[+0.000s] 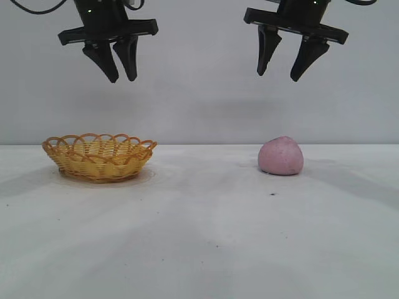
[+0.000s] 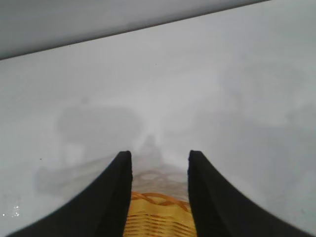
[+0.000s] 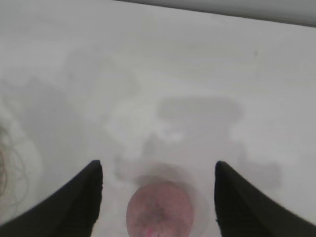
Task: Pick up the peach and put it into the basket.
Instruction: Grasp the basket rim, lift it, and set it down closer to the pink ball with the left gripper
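Observation:
The pale pink peach (image 1: 281, 156) sits on the white table at the right. My right gripper (image 1: 277, 75) hangs high above it, open and empty. In the right wrist view the peach (image 3: 159, 210) lies far below, between the two spread fingers (image 3: 79, 197). The yellow-orange wicker basket (image 1: 99, 156) stands on the table at the left. My left gripper (image 1: 123, 80) hangs high above the basket, fingers a narrow gap apart and empty. In the left wrist view the basket (image 2: 158, 212) shows between the fingers (image 2: 111, 197).
The white table (image 1: 199, 237) stretches wide between basket and peach and toward the front. A plain grey wall stands behind. A small dark speck (image 1: 272, 194) lies in front of the peach.

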